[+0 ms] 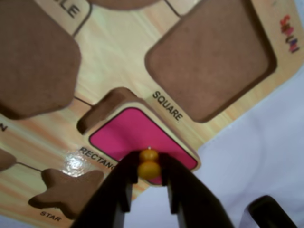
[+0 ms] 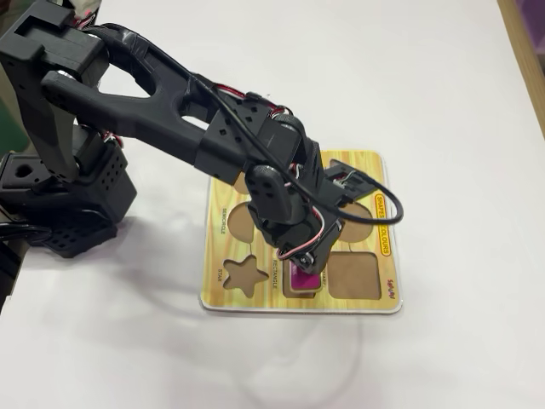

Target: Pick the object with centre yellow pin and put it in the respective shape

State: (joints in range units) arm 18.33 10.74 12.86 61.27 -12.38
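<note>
A pink rectangle piece (image 1: 133, 133) with a yellow pin (image 1: 149, 164) at its centre sits tilted over the rectangle recess (image 1: 97, 114) of the wooden shape board (image 1: 123, 52), its far edge raised above the slot. My gripper (image 1: 148, 173) is shut on the yellow pin, black fingers (image 1: 178, 187) on either side. In the fixed view the pink piece (image 2: 303, 279) shows under the gripper (image 2: 308, 271) near the board's front edge (image 2: 298, 307).
Empty recesses on the board: square (image 1: 213, 57), star (image 1: 69, 190), a large one at left (image 1: 33, 57). In the fixed view the board lies on a white table (image 2: 443, 102); the arm base (image 2: 60, 187) stands at left.
</note>
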